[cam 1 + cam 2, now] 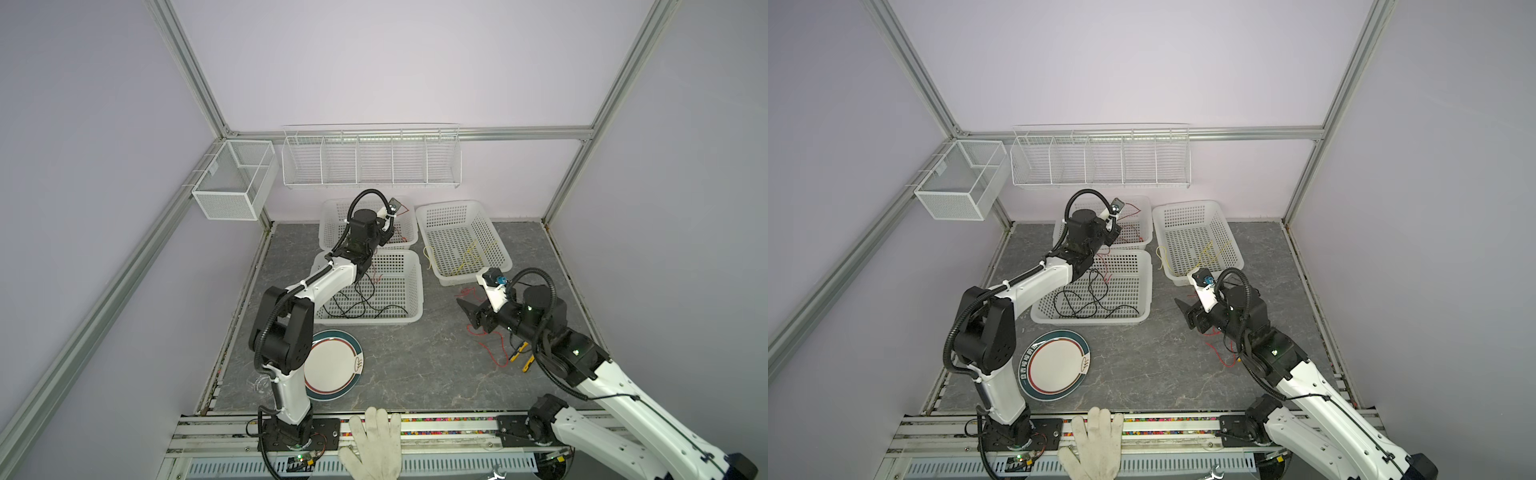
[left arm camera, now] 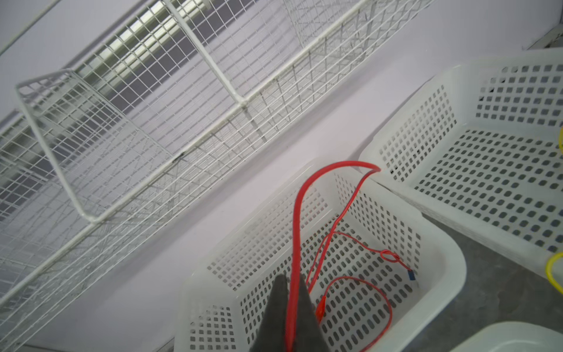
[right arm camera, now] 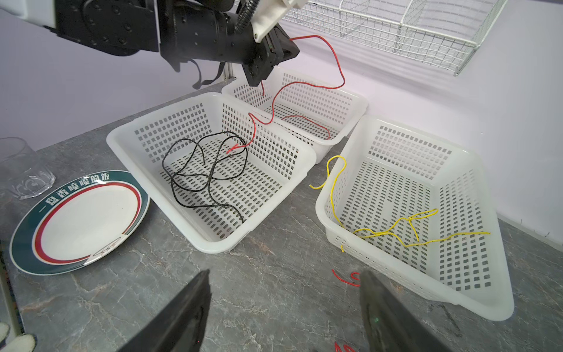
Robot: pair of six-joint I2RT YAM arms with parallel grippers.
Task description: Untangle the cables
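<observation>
Cables [image 1: 357, 307] mostly sorted by colour.

Lower edge, right wrist view: right fingers [image 3: 189, 311] spread wide, empty, above table [image 3: 274, 268]. Loose red cable [image 3: 344, 280] lies just beside them.

Left of frame: plate [image 3: 79, 225], rim text reads roughly "一盘香喷喷的饭".

Black cables [image 3: 207, 173] in near basket [image 3: 213, 247]; yellow cables [image 3: 405, 225] in right basket [image 3: 380, 262].

Upper frame: left fingers [image 2: 274, 314] clenched on held red cable [image 2: 297, 213] over far basket [image 3: 359, 105]; its clip tail droops among the black loops.

Judged step: red transfer. Next: lift tail clear, then release.
</observation>
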